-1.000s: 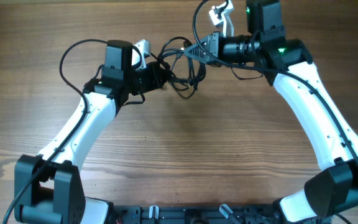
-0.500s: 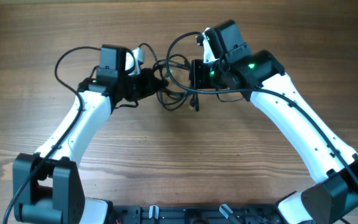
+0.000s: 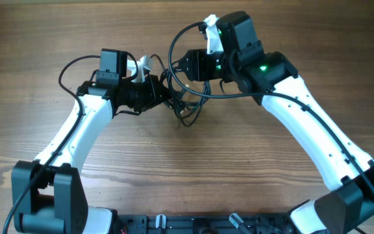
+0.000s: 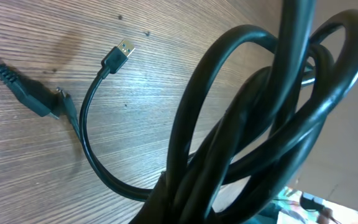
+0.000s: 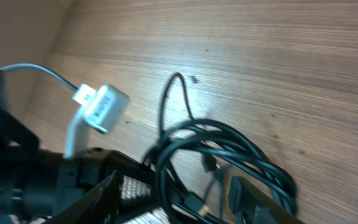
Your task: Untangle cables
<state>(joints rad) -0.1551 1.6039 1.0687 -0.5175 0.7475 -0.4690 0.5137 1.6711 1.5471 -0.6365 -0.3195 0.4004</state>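
The cables (image 3: 188, 104) are a bunch of thin black loops in the upper middle of the wooden table, between the two grippers. My left gripper (image 3: 166, 93) is shut on the bunch from the left. In the left wrist view the bundle (image 4: 247, 124) fills the right half of the frame and hides the fingers. A USB plug (image 4: 122, 50) and a second plug end (image 4: 33, 93) trail onto the wood. My right gripper (image 3: 182, 65) points left over the tangle. In the right wrist view it (image 5: 174, 186) stands open, with cable loops (image 5: 229, 149) lying between its fingers.
A white connector (image 5: 101, 107) on a pale wire sits on the left wrist (image 3: 141, 64). A thick arm wire (image 3: 70, 65) loops out to the left of the left arm. The bare wood table (image 3: 187, 169) stretches toward the black base rail (image 3: 193, 224).
My right gripper let go of the stretched strand, opened, and swung left and down over the tangle. The left gripper, still shut on the bunch, shifted slightly back toward the base.
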